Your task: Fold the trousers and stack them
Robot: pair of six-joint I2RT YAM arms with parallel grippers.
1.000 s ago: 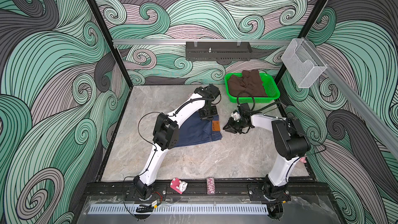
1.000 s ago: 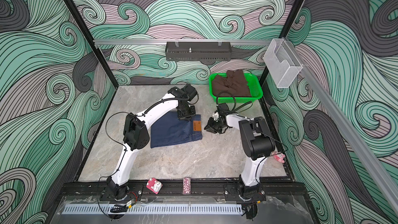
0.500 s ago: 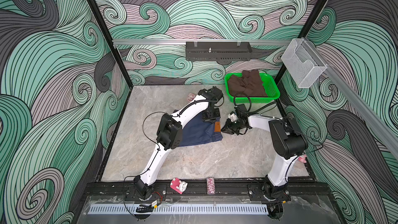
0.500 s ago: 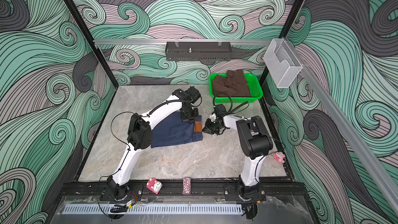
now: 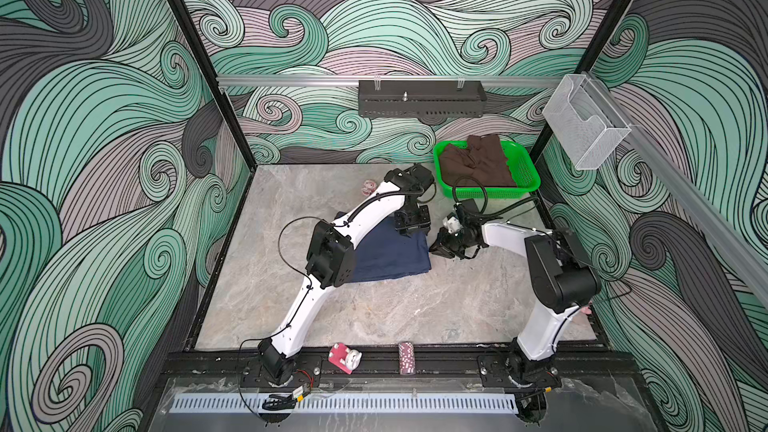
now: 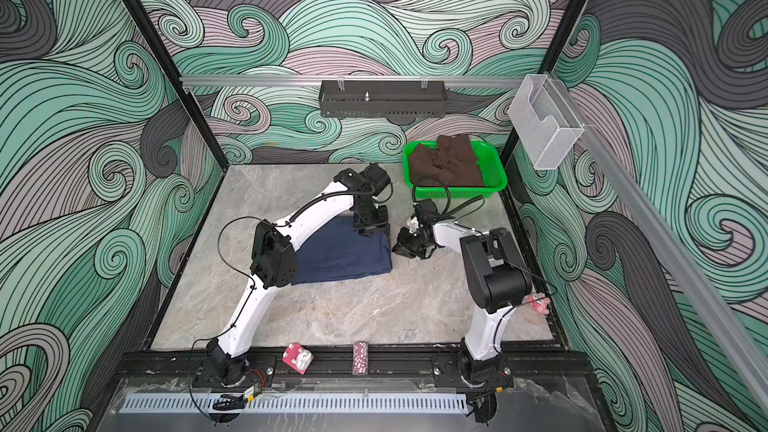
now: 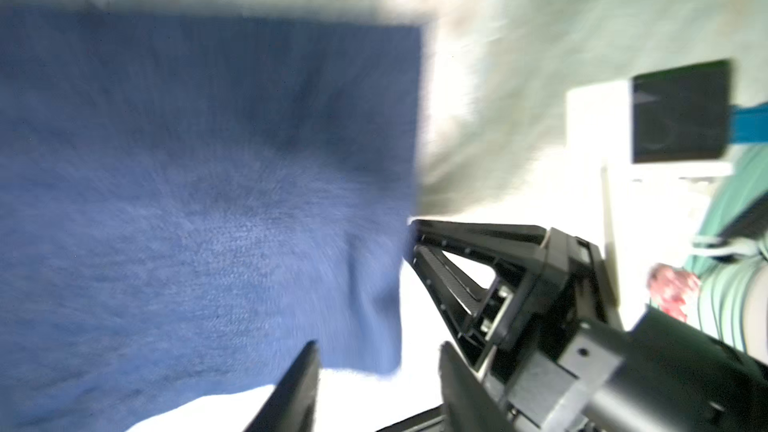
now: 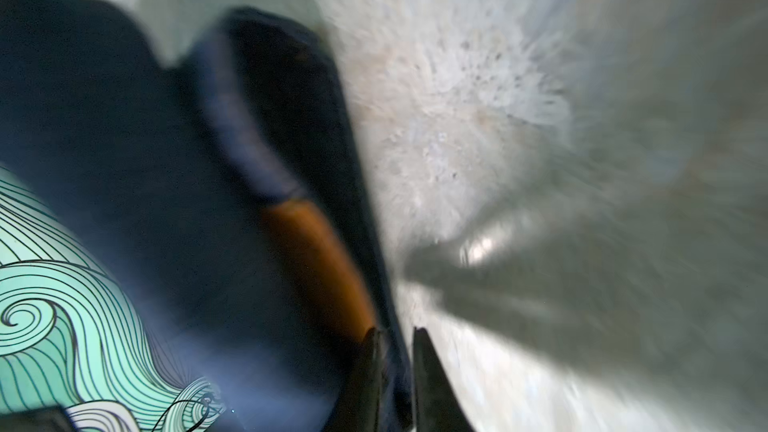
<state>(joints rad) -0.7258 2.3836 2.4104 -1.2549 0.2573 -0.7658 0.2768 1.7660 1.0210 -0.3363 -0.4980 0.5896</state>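
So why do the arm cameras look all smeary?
Left wrist view: the jeans are motion-blurred and the table is blown out to white glare. Right wrist view: the jeans and table are streaked by motion, only the patterned wall is crisp. Both top views: sharp and evenly lit.

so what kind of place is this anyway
Probably a robot lab test cell, not a home: a white left arm and right arm are bolted to a black front rail, wave-patterned walls box in a marble-look tabletop, with navy jeans and a green basket.
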